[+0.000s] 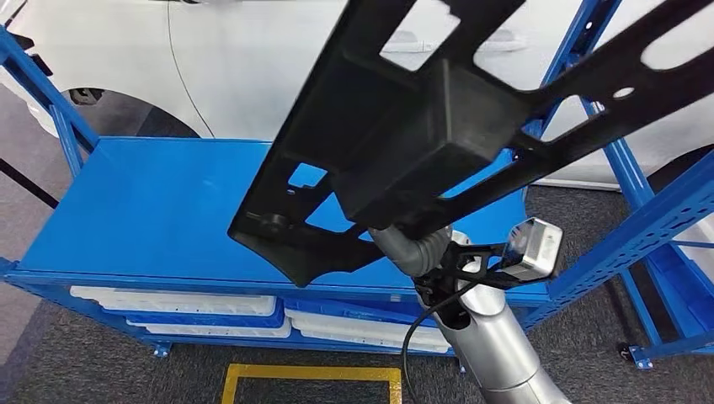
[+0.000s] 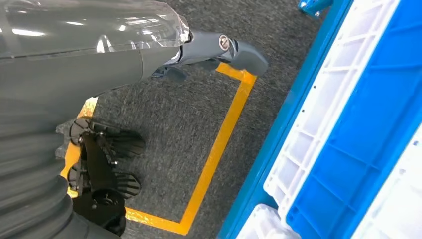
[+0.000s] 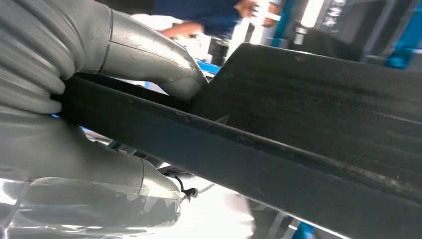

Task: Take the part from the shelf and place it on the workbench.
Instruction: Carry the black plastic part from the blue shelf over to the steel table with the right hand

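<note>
A large black plastic part [image 1: 438, 126] with cut-outs and a boxy block hangs tilted above the blue shelf top [image 1: 151, 202], filling the upper right of the head view. My right hand [image 1: 410, 247] grips it from below, mostly hidden under the part. In the right wrist view the right hand [image 3: 45, 134] clamps the part's edge [image 3: 308, 129], with the thumb on one side and the fingers on the other. My left hand [image 2: 214, 50] hangs over the floor with its fingers stretched out and nothing in it.
Blue shelf uprights [image 1: 665, 210] rise at the right. White and blue bins [image 1: 194, 305] sit under the shelf top, and show close in the left wrist view [image 2: 348, 124]. A yellow floor marking [image 1: 311, 372] lies before the shelf. A white car [image 1: 236, 59] stands behind. A person [image 3: 244, 7] is beyond the part.
</note>
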You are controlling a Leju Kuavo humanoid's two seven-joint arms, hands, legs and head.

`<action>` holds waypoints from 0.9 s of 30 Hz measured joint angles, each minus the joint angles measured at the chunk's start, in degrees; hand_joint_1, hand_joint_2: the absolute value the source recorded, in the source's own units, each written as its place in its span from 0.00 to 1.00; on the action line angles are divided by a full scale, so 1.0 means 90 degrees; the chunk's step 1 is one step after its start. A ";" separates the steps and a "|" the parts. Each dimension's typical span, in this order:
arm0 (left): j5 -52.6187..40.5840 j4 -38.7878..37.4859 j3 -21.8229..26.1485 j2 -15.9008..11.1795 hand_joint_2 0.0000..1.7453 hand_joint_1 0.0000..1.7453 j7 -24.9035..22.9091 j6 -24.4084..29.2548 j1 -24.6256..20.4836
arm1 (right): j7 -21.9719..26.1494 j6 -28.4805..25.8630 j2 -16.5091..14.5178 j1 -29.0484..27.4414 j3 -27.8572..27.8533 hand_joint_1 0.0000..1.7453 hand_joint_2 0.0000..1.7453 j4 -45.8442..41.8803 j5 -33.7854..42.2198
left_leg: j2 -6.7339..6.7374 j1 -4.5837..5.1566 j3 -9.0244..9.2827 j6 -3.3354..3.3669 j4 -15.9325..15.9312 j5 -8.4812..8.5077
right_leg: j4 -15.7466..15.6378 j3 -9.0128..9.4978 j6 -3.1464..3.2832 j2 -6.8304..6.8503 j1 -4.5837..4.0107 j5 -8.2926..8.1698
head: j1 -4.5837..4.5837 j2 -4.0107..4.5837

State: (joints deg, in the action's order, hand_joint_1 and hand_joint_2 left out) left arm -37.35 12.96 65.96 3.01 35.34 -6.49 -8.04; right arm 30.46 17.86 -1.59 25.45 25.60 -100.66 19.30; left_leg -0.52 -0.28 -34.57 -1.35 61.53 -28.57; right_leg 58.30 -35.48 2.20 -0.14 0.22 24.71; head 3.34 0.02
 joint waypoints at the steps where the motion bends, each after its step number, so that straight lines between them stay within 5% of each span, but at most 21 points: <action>1: 0.0002 0.0000 0.0001 0.0004 1.00 0.00 0.0001 0.0000 -0.0004 | -0.0006 0.0024 0.0019 -0.0041 -0.0024 1.00 1.00 -0.0110 0.0032 | 0.0010 -0.0015 -0.0152 -0.0034 0.0350 -0.0194 | -0.0002 0.0008 0.0009 0.0006 0.0001 0.0003 | 0.0000 0.0000; 3: 0.0009 0.0000 0.0002 0.0004 1.00 0.00 -0.0001 -0.0002 -0.0003 | -0.0056 0.0126 0.0069 -0.0151 -0.0073 1.00 1.00 -0.0307 0.0157 | 0.0015 -0.0041 -0.0511 -0.0081 0.1128 -0.0517 | 0.0007 0.0011 0.0023 0.0013 0.0001 0.0012 | 0.0001 0.0000; 5: 0.0021 0.0000 0.0002 0.0002 1.00 0.00 -0.0001 -0.0009 0.0006 | -0.0168 0.0285 0.0112 -0.0244 -0.0093 1.00 1.00 -0.0456 0.0352 | 0.0017 -0.0051 -0.0571 -0.0092 0.1252 -0.0426 | 0.0025 0.0015 0.0025 0.0009 0.0002 0.0022 | 0.0001 0.0000; 9: 0.0128 0.0000 0.0009 -0.0018 1.00 0.00 0.0018 -0.0007 0.0010 | -0.0410 0.0468 0.0161 -0.0289 -0.0126 1.00 1.00 -0.0821 0.0771 | 0.0015 -0.0021 0.0151 0.0003 -0.0239 0.0269 | 0.0052 0.0040 -0.0028 -0.0005 -0.0014 0.0029 | 0.0001 0.0000; 13: 0.0272 0.0000 0.0077 -0.0069 1.00 0.00 0.0053 0.0016 0.0130 | -0.0370 0.0499 0.0230 -0.0415 -0.0258 1.00 1.00 -0.1044 0.0899 | 0.0012 -0.0008 0.0224 0.0145 -0.0442 0.0349 | 0.0062 0.0028 -0.0150 -0.0013 -0.0025 0.0017 | 0.0001 0.0000; 15: 0.0286 0.0000 0.0126 -0.0087 1.00 0.00 0.0072 0.0031 0.0196 | -0.0161 0.0552 0.0298 -0.0573 -0.0355 1.00 1.00 -0.1095 0.0864 | 0.0029 -0.0035 0.0199 0.0241 -0.0497 0.0420 | 0.0363 -0.0078 -0.0208 -0.0013 -0.0018 0.0314 | -0.0001 0.0000; 18: 0.0281 0.0000 0.0165 -0.0110 1.00 0.00 0.0083 0.0067 0.0252 | 0.0172 0.0648 0.0416 -0.0827 -0.0482 1.00 1.00 -0.1110 0.0758 | 0.0036 -0.0025 0.0074 0.0300 -0.0496 0.0511 | 0.1559 -0.0506 -0.0260 -0.0008 0.0012 0.1069 | -0.0001 0.0000; 19: 0.0276 0.0000 0.0168 -0.0116 1.00 0.00 0.0083 0.0080 0.0269 | 0.0228 0.0667 0.0446 -0.0903 -0.0508 1.00 1.00 -0.1110 0.0738 | 0.0037 -0.0023 0.0027 0.0295 -0.0490 0.0542 | 0.1802 -0.0560 -0.0273 -0.0007 0.0021 0.1157 | -0.0001 0.0000; 21: 0.0269 0.0000 0.0173 -0.0124 1.00 0.00 0.0083 0.0107 0.0295 | 0.0272 0.0678 0.0491 -0.1008 -0.0555 1.00 1.00 -0.1110 0.0723 | 0.0037 -0.0023 -0.0063 0.0268 -0.0463 0.0599 | 0.1519 -0.0270 -0.0284 -0.0003 0.0046 0.0972 | -0.0001 0.0000; 24: 0.0264 0.0001 0.0180 -0.0133 1.00 0.00 0.0081 0.0127 0.0303 | 0.0276 0.0647 0.0518 -0.1069 -0.0608 1.00 1.00 -0.1116 0.0650 | 0.0026 -0.0012 -0.0176 0.0194 -0.0377 0.0664 | 0.0305 0.0527 -0.0249 -0.0009 0.0055 0.0586 | -0.0001 0.0000; 27: 0.0220 0.0002 0.0189 -0.0150 1.00 0.00 0.0066 0.0135 0.0307 | 0.0391 0.0685 0.0541 -0.1164 -0.0670 1.00 1.00 -0.1120 0.0529 | 0.0010 -0.0004 -0.0231 0.0073 -0.0354 0.0755 | 0.0098 0.0565 -0.0155 -0.0023 0.0027 0.0509 | -0.0001 0.0000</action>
State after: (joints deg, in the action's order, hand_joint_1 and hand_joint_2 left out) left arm -35.37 12.98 67.66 1.66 35.93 -5.27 -5.27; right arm 33.99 24.03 3.28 14.97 19.57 -110.74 24.07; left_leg -0.43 -0.31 -36.65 -0.70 58.35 -21.77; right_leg 59.18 -30.39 0.81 -0.34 0.47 29.29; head 3.33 0.02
